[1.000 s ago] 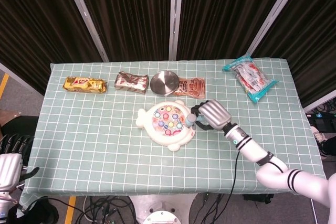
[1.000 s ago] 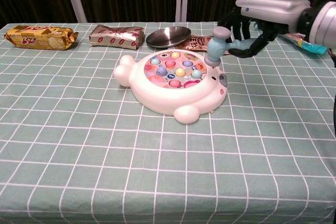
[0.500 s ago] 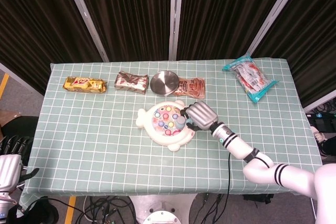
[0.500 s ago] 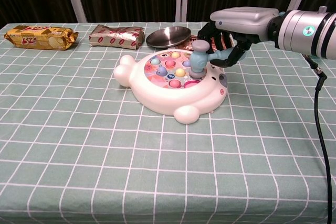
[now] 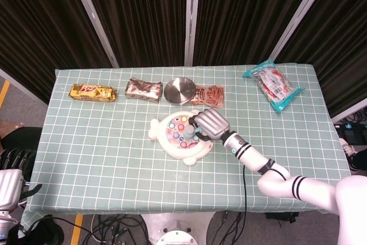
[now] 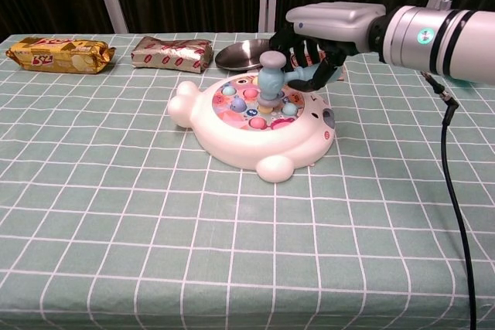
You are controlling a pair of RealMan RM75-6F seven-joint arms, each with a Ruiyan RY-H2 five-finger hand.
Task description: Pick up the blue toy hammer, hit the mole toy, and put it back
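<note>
The mole toy (image 6: 251, 125) (image 5: 182, 133) is a white animal-shaped board with coloured pegs, lying mid-table. My right hand (image 6: 321, 32) (image 5: 211, 124) holds the blue toy hammer (image 6: 272, 76) by its handle, above the board's right half. The hammer head (image 5: 188, 137) points down and sits on or just over the pegs near the board's middle; contact is hard to judge. My left hand (image 5: 10, 185) hangs off the table's near left corner, seen only in the head view, with nothing in it and its fingers open.
Along the far edge lie a yellow snack pack (image 6: 60, 54), a brown-and-silver pack (image 6: 172, 53), a steel dish (image 6: 247, 53) and a red packet (image 5: 209, 95) behind the toy. A blue-edged bag (image 5: 272, 87) sits at the far right. A black cable (image 6: 456, 214) trails from my right arm.
My right hand has swung the hammer leftwards from the board's right edge to over its middle pegs, and the head has come down. The left hand has not moved.
</note>
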